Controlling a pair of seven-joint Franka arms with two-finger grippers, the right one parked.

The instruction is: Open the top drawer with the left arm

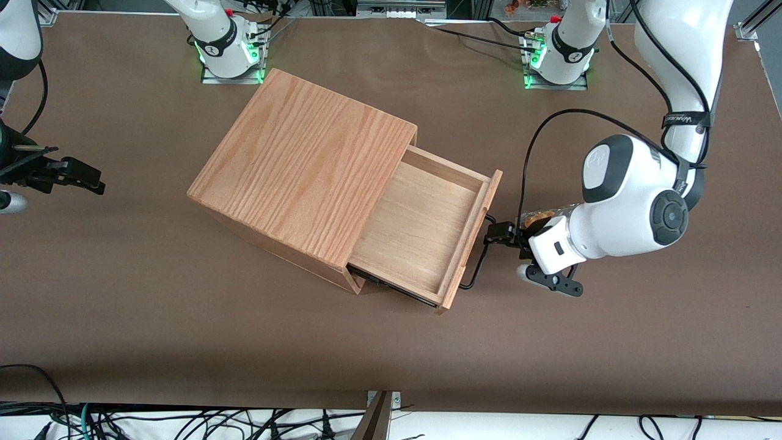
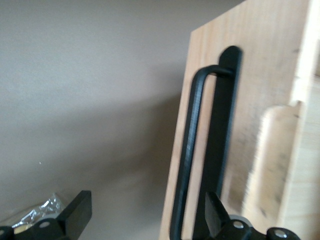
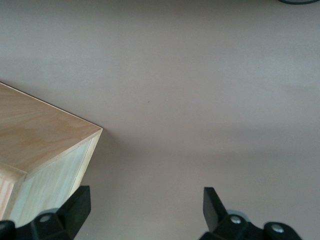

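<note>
Table (image 1: pixel 122 342): brown worktop; it carries the cabinet and both arm bases.
Cabinet (image 1: pixel 305 171): oak-grained box near the worktop's middle, standing skewed to its edges.
Top drawer (image 1: pixel 421 226): pulled well out of the cabinet toward my left side of the worktop; its pale inside is exposed.
Left arm (image 1: pixel 629 208): my arm, wrist lowered in front of the drawer's front panel (image 2: pixel 260 100).
Handle (image 2: pixel 192 150): thin black wire bar on the front panel, standing off the wood.
Gripper (image 1: pixel 496 233): mine, at the handle. My 2 fingers (image 2: pixel 77 212) are spread wide apart; 1 is between the bar and the panel, and the bar lies between them ungripped.
</note>
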